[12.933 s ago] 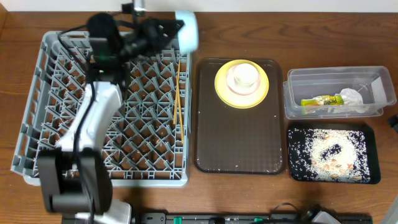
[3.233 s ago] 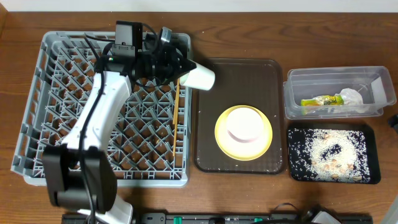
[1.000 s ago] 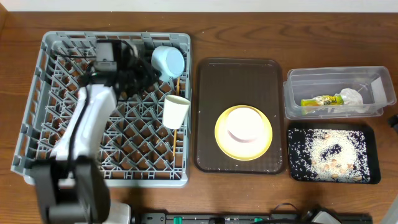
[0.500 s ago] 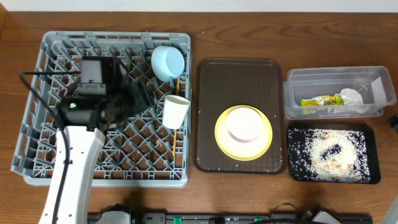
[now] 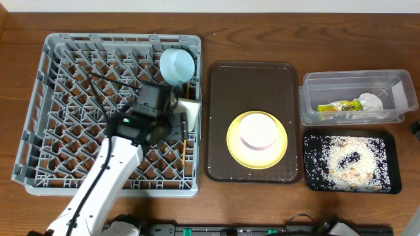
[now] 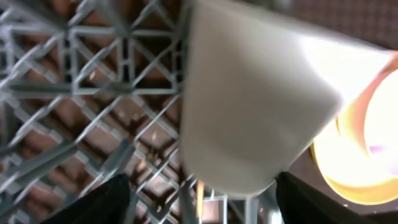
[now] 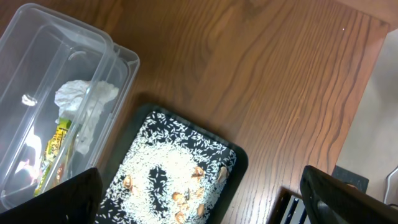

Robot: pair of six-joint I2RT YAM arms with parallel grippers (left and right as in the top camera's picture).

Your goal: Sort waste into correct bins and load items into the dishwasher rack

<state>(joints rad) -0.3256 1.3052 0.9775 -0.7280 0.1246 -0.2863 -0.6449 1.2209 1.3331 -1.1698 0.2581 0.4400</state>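
Swung across from the far side of the large square grey plastic dishwasher rack (image 5: 39, 98), the left gripper (image 5: 176, 123) now sits just beside the tapered white cup (image 5: 190, 111). The cup rests among the pegs at the rack's right edge, where it was before. From overhead, the small round light-blue bowl (image 5: 177, 64) lies off to the gripper's side, with the pair of thin wooden chopsticks (image 5: 187, 87) showing between bowl and cup. On the cup's far side from the gripper, the flat dark brown serving tray (image 5: 249, 85) carries the round yellow plate (image 5: 231, 141) with an upturned white bowl (image 5: 257, 131) on it. Farthest from the gripper are the clear plastic rectangular tub (image 5: 328, 85), holding the yellow-green snack wrapper (image 5: 340, 105) and the crumpled white paper napkin (image 5: 371, 101), and just beside it the shallow black rectangular tray (image 5: 306, 164) of loose white rice scraps (image 5: 351, 160). In the left wrist view the dark fingers (image 6: 112, 199) stand wide apart with the cup ahead between them and a clear gap at one side, so they grip nothing. In the right wrist view the right gripper (image 7: 199, 186) is spread fully and empty, with the black tray below it and the tub to its left.
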